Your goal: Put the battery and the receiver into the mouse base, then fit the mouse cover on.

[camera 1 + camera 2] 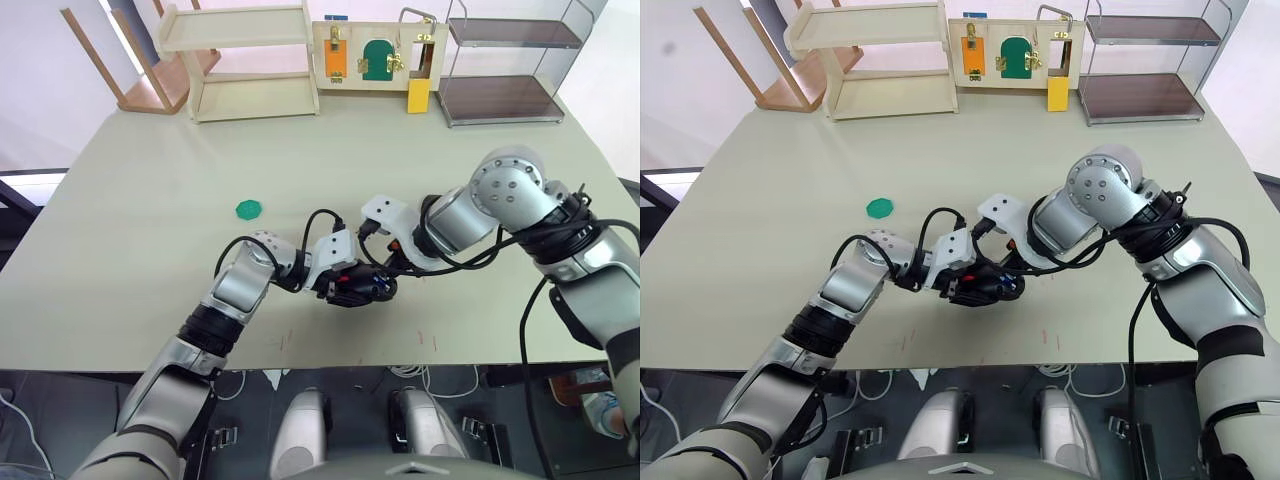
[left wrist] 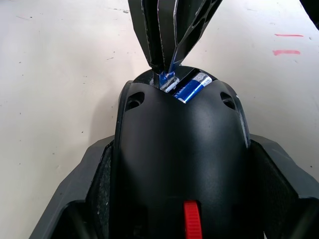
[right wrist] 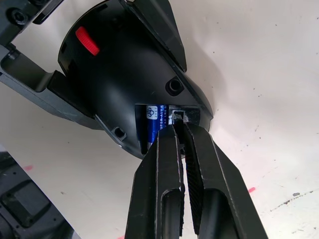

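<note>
One mouse base (image 3: pixel 124 74), one battery (image 3: pixel 151 124), one green disc (image 1: pixel 248 209). Two grippers: left (image 1: pixel 345 285), right (image 3: pixel 178 130). Three racks behind; one latch board (image 1: pixel 375 55).

Mouse base with battery seated, receiver at its slot

The mouse base (image 3: pixel 124 74) is a black oval body lying near the table's front edge, about midway between left and right, its open inner side up with a red wheel part showing. The battery (image 3: pixel 152 124), a small blue cylinder with white print, lies flat in the compartment at the base's right end. Just beside it, at the same end, a small silvery piece, seemingly the receiver (image 3: pixel 177 117), sits at the compartment's edge; how far it is in cannot be told.
</note>
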Motion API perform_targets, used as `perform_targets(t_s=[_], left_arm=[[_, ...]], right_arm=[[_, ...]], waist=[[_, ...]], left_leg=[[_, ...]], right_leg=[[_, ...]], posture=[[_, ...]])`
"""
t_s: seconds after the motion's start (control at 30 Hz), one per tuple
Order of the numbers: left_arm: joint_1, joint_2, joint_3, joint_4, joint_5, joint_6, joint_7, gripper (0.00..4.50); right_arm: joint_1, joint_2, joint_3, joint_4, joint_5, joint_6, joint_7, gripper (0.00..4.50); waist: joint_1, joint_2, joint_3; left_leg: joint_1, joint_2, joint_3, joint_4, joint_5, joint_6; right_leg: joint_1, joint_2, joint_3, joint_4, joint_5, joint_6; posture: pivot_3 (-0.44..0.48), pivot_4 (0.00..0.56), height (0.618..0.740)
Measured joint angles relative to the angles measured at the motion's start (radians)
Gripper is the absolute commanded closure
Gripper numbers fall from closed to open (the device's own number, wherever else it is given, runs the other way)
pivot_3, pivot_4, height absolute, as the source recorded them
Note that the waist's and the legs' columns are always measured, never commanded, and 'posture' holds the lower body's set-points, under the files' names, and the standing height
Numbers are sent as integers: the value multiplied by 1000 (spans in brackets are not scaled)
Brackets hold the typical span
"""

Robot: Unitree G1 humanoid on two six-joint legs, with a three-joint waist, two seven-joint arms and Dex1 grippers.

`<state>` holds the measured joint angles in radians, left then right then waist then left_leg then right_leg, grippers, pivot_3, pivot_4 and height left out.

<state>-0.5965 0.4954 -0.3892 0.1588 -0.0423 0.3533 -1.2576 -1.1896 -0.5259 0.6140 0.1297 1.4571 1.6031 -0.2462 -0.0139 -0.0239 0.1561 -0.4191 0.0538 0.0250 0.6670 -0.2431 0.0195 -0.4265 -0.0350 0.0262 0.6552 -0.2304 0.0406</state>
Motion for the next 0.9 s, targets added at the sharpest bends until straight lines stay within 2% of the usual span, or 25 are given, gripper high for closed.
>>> perform_targets(t_s=[0.4, 0.9], left_arm=[[1, 2, 0, -2, 0, 0, -2, 1493], [0, 0, 2, -1, 0, 4, 0, 1493]], right_arm=[[3, -2, -3, 0, -10, 0, 13, 4500], [7, 17, 17, -61, -191, 6, 133, 4500]], waist=[[0, 0, 0], [0, 0, 0]], left_leg=[[0, 0, 0, -1, 0, 0], [0, 0, -1, -1, 0, 0]], right_leg=[[0, 0, 0, 0, 0, 0], [0, 0, -1, 0, 0, 0]], posture=[[0, 150, 740], [0, 150, 740]])
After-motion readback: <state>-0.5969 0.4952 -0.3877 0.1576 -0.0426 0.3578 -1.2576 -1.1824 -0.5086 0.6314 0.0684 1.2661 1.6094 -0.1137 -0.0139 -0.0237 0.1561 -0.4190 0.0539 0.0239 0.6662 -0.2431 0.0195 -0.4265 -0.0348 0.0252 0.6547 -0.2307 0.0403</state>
